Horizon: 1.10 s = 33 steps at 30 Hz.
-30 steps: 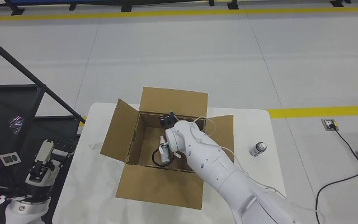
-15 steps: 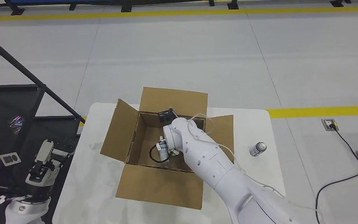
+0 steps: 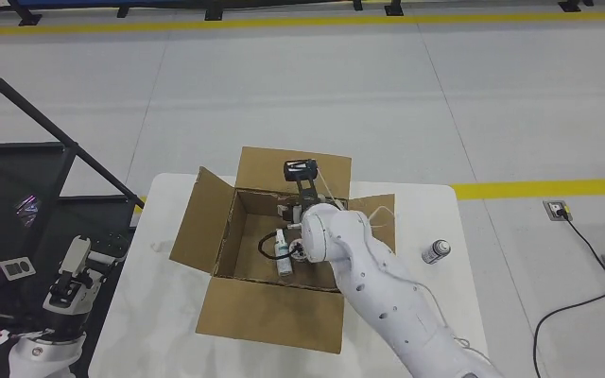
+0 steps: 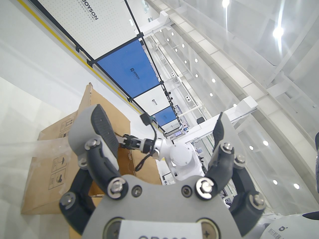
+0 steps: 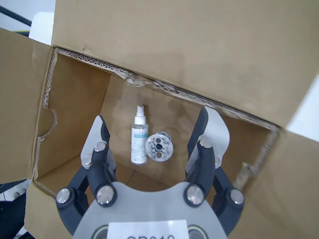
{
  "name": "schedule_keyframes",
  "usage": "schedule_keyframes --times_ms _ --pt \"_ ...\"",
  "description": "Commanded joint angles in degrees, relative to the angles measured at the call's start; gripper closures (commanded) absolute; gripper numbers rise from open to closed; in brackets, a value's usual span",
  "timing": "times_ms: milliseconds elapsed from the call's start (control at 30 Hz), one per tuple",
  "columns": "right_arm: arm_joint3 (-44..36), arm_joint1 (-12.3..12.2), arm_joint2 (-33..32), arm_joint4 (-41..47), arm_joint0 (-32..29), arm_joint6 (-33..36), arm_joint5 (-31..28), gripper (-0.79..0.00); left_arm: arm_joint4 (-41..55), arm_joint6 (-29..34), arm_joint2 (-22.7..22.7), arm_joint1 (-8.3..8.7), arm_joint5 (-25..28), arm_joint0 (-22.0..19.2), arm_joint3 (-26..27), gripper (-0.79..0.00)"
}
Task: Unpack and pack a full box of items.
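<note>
Spray bottle (image 5: 139, 135), flat on the box (image 5: 174, 38) floor, is being framed crosswise from above by the released right gripper (image 5: 152, 115).

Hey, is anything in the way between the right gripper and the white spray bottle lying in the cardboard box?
Nothing visible blocks it. The open right gripper hangs above the brown cardboard box, and the white-capped spray bottle lies on its floor below. A grey metal spool lies close beside the bottle and may crowd one finger.
</note>
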State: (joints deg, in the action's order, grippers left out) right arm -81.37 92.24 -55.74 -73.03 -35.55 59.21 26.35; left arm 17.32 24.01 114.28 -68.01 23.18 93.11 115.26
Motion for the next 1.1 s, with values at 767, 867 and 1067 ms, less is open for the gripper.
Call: schedule_keyframes --times_ms 767,867,1067 --pt "-22.7 -3.6 -33.6 -24.8 -25.1 14.7 4.0 -0.733 0.0 0.0 0.0 0.0 0.0 0.0 0.0 -0.785" --pt "-20.2 -3.5 -34.5 -23.3 -23.9 13.7 3.8 -0.683 0.0 0.0 0.0 0.0 0.0 0.0 0.0 -0.785" --pt "-14.4 -3.6 -35.5 -19.6 -20.8 11.6 1.5 -0.736 0.0 0.0 0.0 0.0 0.0 0.0 0.0 -0.785"
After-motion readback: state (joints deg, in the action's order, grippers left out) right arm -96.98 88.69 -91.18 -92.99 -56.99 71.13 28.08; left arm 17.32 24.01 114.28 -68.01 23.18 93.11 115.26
